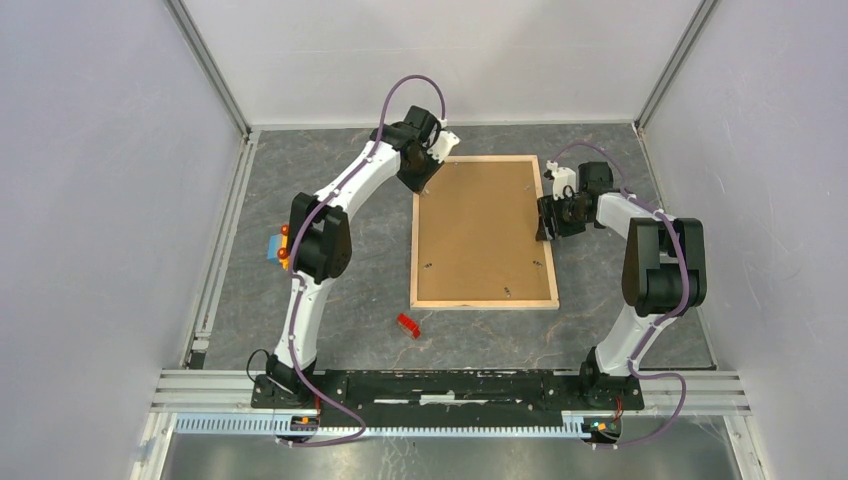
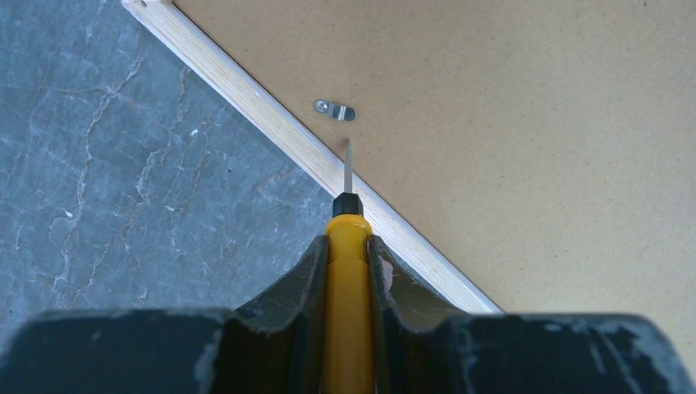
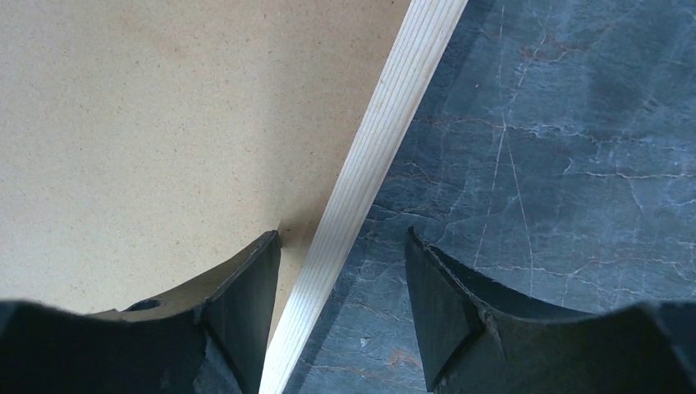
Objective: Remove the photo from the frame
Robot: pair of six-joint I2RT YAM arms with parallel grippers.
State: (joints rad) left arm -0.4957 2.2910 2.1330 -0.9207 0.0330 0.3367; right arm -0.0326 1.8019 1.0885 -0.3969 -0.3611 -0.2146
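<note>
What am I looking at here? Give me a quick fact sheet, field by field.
frame: face down on the table, pale wood edges up
backing board: brown, sitting in the frame
photo: not visible
left gripper: shut on a yellow-handled screwdriver, tip close to a metal tab
right gripper: open, straddling the frame's right edge
red object: small, on the table near the frame

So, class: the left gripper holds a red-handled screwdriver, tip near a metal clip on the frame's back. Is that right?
No: the left wrist view shows the left gripper holding a yellow-handled screwdriver, not red, tip near a metal clip on the frame's back.
</note>
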